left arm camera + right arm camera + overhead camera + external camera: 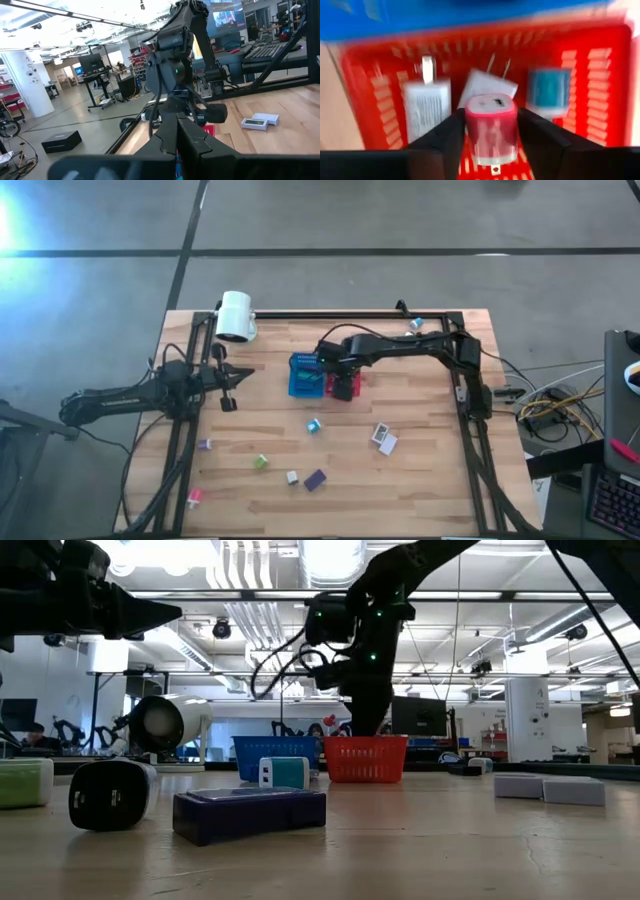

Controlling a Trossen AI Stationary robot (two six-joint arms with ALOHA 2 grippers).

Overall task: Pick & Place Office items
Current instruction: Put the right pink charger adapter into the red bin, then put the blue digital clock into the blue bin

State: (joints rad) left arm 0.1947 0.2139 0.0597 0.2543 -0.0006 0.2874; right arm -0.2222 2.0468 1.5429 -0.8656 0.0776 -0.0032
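Right tool (490,131) grips a pink plastic charger block (490,125) above the red perforated bin (607,75), where two white plug blocks (426,107) and a teal one (548,91) already lie.

On the pale wood-plank worktop (420,480), other small pieces sit scattered near the front; the left tool (228,388), fingers clenched on nothing, hangs left of the blue perforated bin (303,376). Beyond: grey concrete floor, a workshop with ceiling lights.
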